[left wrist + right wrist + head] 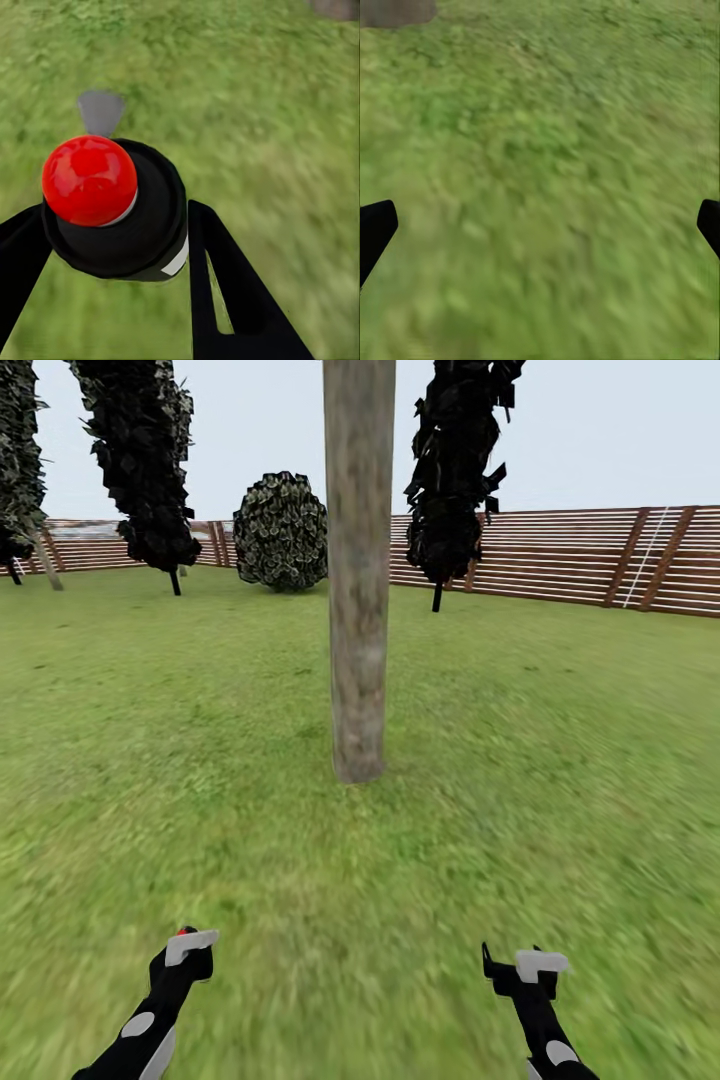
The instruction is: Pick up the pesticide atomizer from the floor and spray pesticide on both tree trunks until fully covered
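Observation:
A thick grey-tan tree trunk rises from the grass straight ahead of me, its crown out of view above. My left gripper hangs low over the floor and is shut on the pesticide atomizer, a black body with a red round cap and a grey nozzle. Only the red tip of the atomizer peeks out in the head view. At the lower right my right gripper stands open over bare grass, its fingertips far apart. No white specks are in the air.
A brown slat fence rings the lawn at the back. A round leafy bush and dark-leaved plants stand before it. The trunk's base lies well ahead of both grippers.

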You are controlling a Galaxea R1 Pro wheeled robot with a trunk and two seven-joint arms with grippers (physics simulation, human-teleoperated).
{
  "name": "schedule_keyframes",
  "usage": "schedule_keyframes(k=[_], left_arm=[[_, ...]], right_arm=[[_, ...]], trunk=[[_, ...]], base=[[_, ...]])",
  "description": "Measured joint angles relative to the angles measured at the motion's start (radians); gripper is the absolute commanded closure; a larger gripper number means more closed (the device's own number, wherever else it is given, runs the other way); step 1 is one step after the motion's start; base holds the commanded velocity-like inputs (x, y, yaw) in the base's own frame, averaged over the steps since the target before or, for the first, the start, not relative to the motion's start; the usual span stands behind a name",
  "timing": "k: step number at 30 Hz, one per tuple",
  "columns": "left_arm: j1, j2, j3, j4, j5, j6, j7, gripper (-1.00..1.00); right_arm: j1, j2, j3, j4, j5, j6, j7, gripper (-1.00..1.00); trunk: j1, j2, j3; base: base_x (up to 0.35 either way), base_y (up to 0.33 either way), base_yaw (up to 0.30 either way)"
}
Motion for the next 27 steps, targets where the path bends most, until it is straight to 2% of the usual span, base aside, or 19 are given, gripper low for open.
schedule_keyframes(k=[6,14,27], left_arm=[[0.000,0.000,0.000,0.000,-0.001,0.000,0.000,1.00],[0.000,0.000,0.000,0.002,-0.001,0.000,0.000,1.00],[0.001,0.000,-0.001,0.007,-0.003,-0.005,-0.001,1.00]], right_arm=[[0.000,0.000,0.000,0.000,0.000,0.000,0.000,-1.00],[0.000,0.000,0.001,0.000,0.000,0.000,0.000,-1.00],[0.000,0.000,0.003,-0.001,0.002,0.000,0.004,-1.00]], trunk=[[0.000,0.000,0.000],[0.000,0.000,0.001],[0.000,0.000,0.001]], base=[[0.338,0.000,-0.019],[0.338,0.000,-0.192],[0.338,0.000,-0.009]])
